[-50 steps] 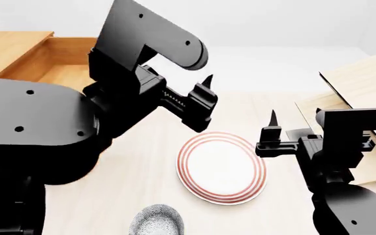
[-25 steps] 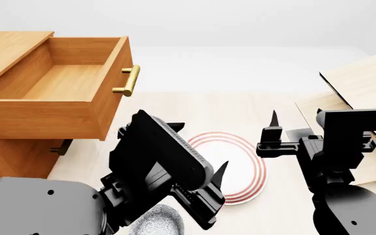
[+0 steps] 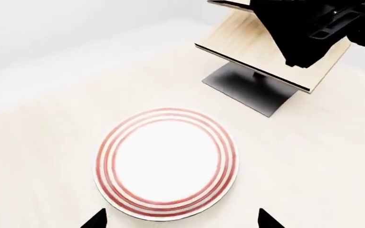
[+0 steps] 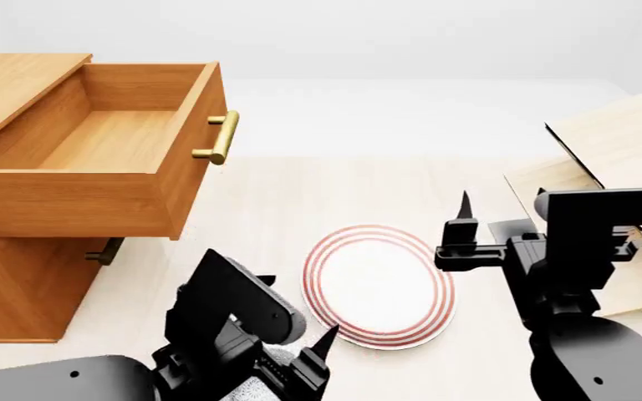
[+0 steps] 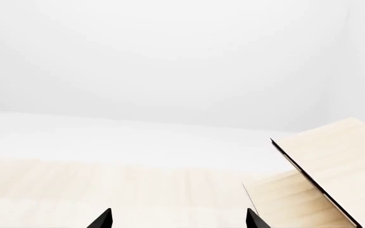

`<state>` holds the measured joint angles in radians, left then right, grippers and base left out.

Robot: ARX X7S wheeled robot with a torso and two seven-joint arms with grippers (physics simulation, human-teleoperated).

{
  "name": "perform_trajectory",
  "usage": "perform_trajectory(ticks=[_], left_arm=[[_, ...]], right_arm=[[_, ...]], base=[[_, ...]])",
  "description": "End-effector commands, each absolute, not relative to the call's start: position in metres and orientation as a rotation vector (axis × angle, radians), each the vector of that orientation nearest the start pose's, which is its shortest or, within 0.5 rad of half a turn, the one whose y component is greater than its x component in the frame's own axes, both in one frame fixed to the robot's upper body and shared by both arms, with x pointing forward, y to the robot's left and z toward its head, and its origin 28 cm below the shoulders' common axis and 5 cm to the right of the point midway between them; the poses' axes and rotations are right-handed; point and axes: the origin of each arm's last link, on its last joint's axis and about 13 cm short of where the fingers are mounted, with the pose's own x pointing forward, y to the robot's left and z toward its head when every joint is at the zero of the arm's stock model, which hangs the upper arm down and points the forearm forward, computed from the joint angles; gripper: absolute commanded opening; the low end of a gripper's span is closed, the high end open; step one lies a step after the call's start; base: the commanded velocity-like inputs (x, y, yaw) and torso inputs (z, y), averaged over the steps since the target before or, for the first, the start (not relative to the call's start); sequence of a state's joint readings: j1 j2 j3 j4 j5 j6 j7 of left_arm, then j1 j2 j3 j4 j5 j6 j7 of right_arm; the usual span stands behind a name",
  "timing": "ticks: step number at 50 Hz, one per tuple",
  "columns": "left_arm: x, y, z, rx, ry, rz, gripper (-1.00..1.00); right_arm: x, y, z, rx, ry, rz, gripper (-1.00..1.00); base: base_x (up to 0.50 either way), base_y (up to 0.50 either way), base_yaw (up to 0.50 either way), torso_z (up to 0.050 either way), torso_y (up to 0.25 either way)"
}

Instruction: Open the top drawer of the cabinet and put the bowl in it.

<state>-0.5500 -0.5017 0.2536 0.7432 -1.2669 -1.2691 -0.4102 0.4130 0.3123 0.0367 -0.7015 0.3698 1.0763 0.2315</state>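
Note:
The cabinet (image 4: 14, 276) stands at the left of the head view. Its top drawer (image 4: 109, 138) is pulled out and holds nothing; the brass handle (image 4: 218, 138) faces the plate. The left arm covers most of the bowl; a speckled sliver (image 4: 245, 389) shows at the bottom edge. My left gripper (image 4: 318, 355) hangs open above that spot, pointing toward the red-ringed plate (image 4: 379, 284). In the left wrist view the left gripper (image 3: 181, 221) has its tips wide apart in front of the plate (image 3: 167, 164). My right gripper (image 4: 463, 219) (image 5: 177, 219) is open and holds nothing, to the right of the plate.
The pale wooden rack (image 4: 611, 167) on its black base (image 3: 252, 90) stands at the right, behind my right arm (image 3: 309, 28). A lower drawer's handle (image 4: 104, 251) shows under the open drawer. The floor is light wood.
My left arm has swung down from in front of the drawer to the bottom of the view, over the bowl. The open drawer is now unobstructed. The right arm has barely moved.

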Motion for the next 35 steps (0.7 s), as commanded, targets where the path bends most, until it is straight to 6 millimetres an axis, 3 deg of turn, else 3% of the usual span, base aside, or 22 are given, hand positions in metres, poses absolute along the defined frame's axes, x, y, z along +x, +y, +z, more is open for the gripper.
perform_trajectory(ticks=[1, 23, 35], left_arm=[[0.189, 0.213, 0.156, 0.118, 0.401, -0.646, 1.0], [0.19, 0.238, 0.151, 0.126, 0.474, -0.49, 1.0], [0.191, 0.244, 0.138, 0.138, 0.554, -0.436, 1.0]], right_arm=[[0.232, -0.137, 0.177, -0.101, -0.019, -0.058, 1.0], [0.233, -0.135, 0.176, -0.102, -0.015, -0.051, 1.0], [0.231, -0.135, 0.178, -0.106, -0.02, -0.05, 1.0]], base=[[0.0, 0.0, 0.0, 0.0, 0.0], [0.0, 0.0, 0.0, 0.0, 0.0], [0.0, 0.0, 0.0, 0.0, 0.0]])
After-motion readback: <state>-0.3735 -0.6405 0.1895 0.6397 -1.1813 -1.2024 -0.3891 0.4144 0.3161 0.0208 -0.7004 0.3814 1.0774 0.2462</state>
